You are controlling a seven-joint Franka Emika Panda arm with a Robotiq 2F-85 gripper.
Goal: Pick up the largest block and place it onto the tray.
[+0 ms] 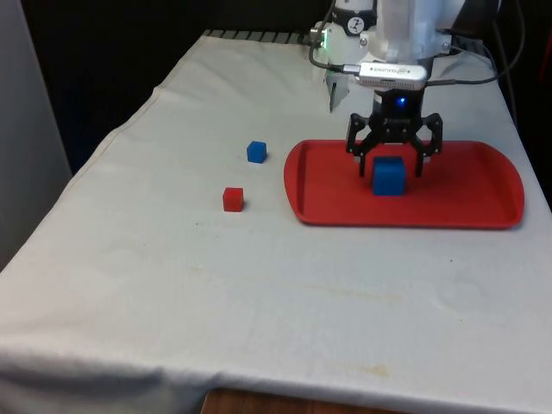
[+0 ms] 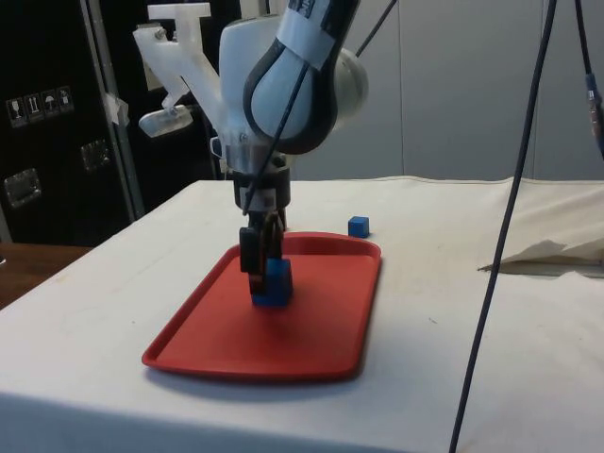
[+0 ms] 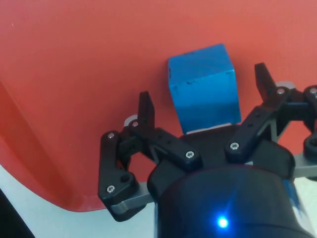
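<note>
The large blue block (image 1: 388, 176) sits on the red tray (image 1: 483, 207) at the right of the front view, on the bench (image 1: 259, 293). The gripper (image 1: 392, 166) hangs over it, jaws spread wide to either side, not touching. A small blue block (image 1: 256, 152) and a red block (image 1: 233, 199) lie left of the tray

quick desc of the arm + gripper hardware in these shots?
White arm with rounded glossy shells and a dark band at the joint; black cables hang alongside it. The gripper is black, with angular linkage jaws pinned by silver screws, mounted under a grey flange on the white wrist.
</note>
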